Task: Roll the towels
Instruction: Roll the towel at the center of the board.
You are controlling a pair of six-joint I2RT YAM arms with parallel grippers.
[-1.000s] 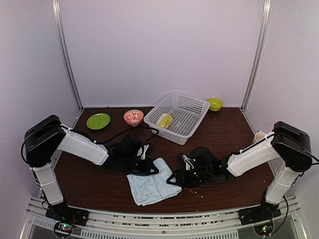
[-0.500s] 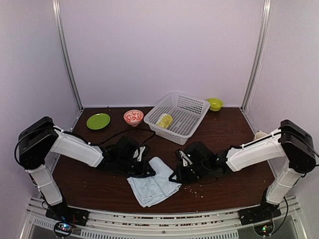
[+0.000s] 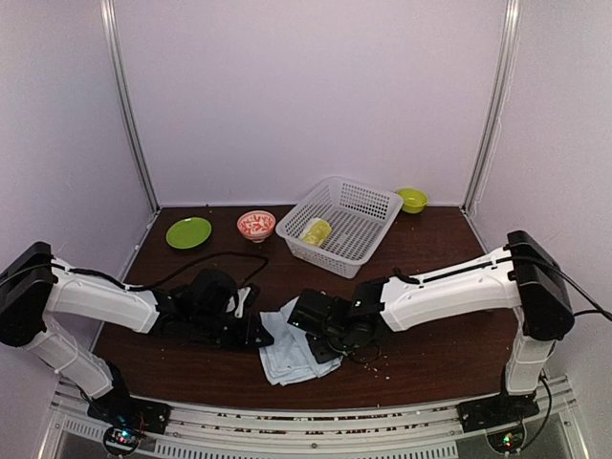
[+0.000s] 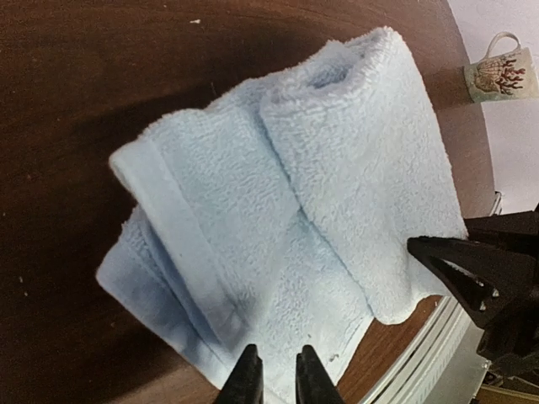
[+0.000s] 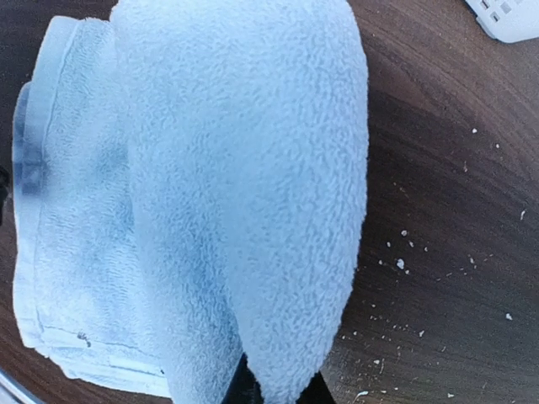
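Note:
The pale blue towel (image 3: 290, 352) lies near the table's front edge, its right part lifted and folded over leftward. My right gripper (image 3: 317, 327) is shut on that folded edge. In the right wrist view the thick fold (image 5: 240, 185) drapes over the gripper (image 5: 278, 391) and hides most of its fingers. My left gripper (image 3: 256, 335) sits at the towel's left side. Its jaws (image 4: 275, 383) stand a narrow gap apart over the towel's hem (image 4: 253, 278), with nothing pinched between them. A yellow-green object (image 3: 316, 230) lies in the white basket (image 3: 368, 206).
A green plate (image 3: 188, 232) and a red patterned bowl (image 3: 255, 225) sit at the back left. A small green bowl (image 3: 412, 200) is at the back right. A mug (image 4: 498, 74) stands beyond the towel. Crumbs (image 5: 402, 263) dot the table right of the towel.
The right gripper shut on the towel's right edge. The left arm drew back toward the left and its jaws parted slightly.

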